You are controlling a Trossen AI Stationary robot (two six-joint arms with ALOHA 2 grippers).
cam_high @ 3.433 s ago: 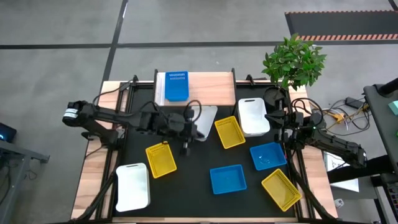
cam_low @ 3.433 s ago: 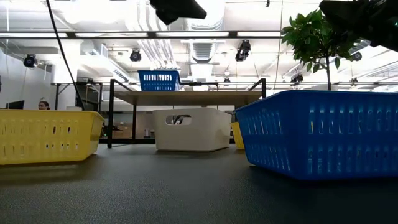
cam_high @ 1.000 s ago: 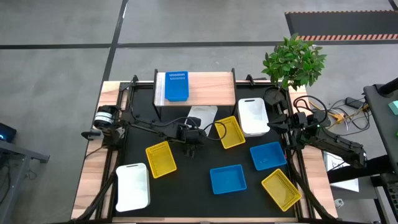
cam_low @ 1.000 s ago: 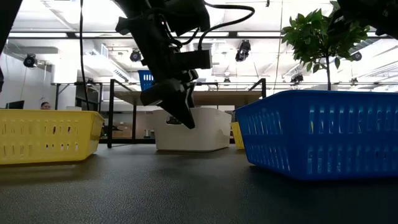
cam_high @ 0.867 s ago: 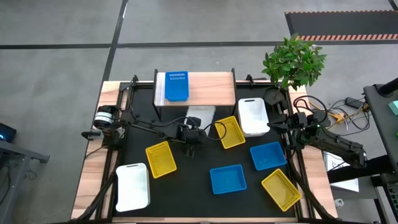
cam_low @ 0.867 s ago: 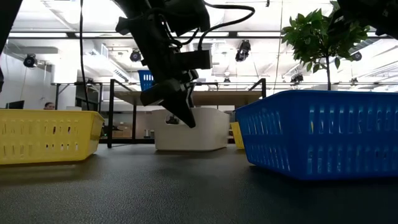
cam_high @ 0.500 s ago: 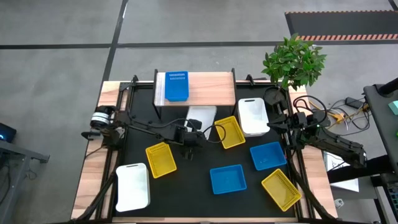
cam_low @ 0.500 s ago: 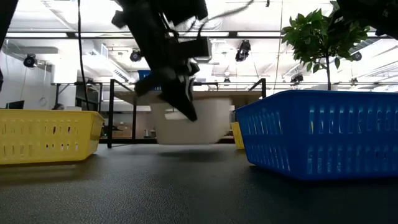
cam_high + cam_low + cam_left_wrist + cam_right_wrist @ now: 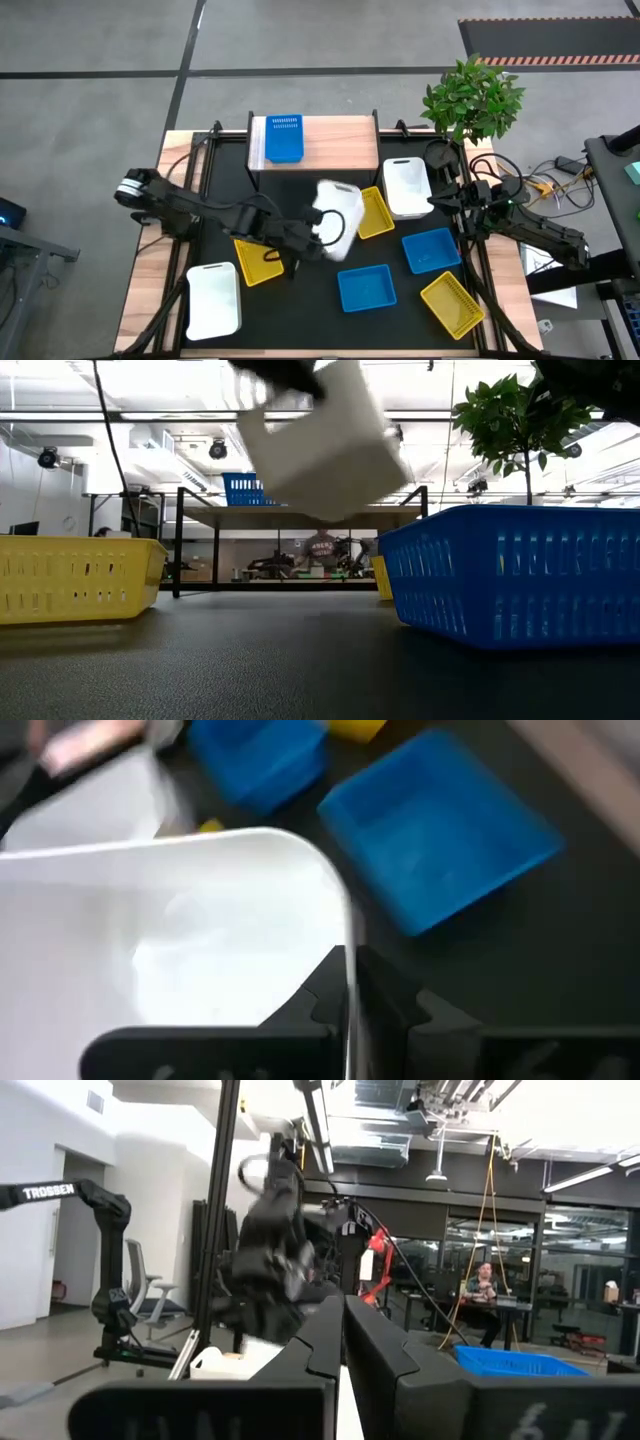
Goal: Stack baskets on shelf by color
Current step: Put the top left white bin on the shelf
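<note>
The left gripper [image 9: 318, 232] has a white basket [image 9: 338, 219] pinched by its rim and is holding it up off the black table [image 9: 300, 300], roughly mid-table. In the low view that basket [image 9: 325, 445] hangs tilted, well clear of the tabletop. The left wrist view shows it best: the two dark fingers [image 9: 385, 998] are clamped on the basket's wall [image 9: 180, 940], one inside and one outside.

The shelf [image 9: 335, 142] sits at the far edge of the table with one blue basket [image 9: 283, 138] on its left end. The rest of its wooden top is bare.

Everything else is down on the table:
- a yellow basket [image 9: 259, 257] left of centre, partly under the left arm
- a second white basket [image 9: 214, 300] at the near left corner
- a yellow basket [image 9: 373, 212] just right of the lifted white one
- a third white basket [image 9: 406, 187] at the far right, just beside that yellow one
- a blue basket [image 9: 431, 250] on the right
- another blue one [image 9: 365, 288] near the middle
- a yellow one [image 9: 451, 303] at the near right corner

The right gripper [image 9: 442, 193] waits over the far right edge by the third white basket. Its fingers [image 9: 385, 1350] are pressed together with nothing between them. A potted plant [image 9: 472, 97] stands off the far right corner.
</note>
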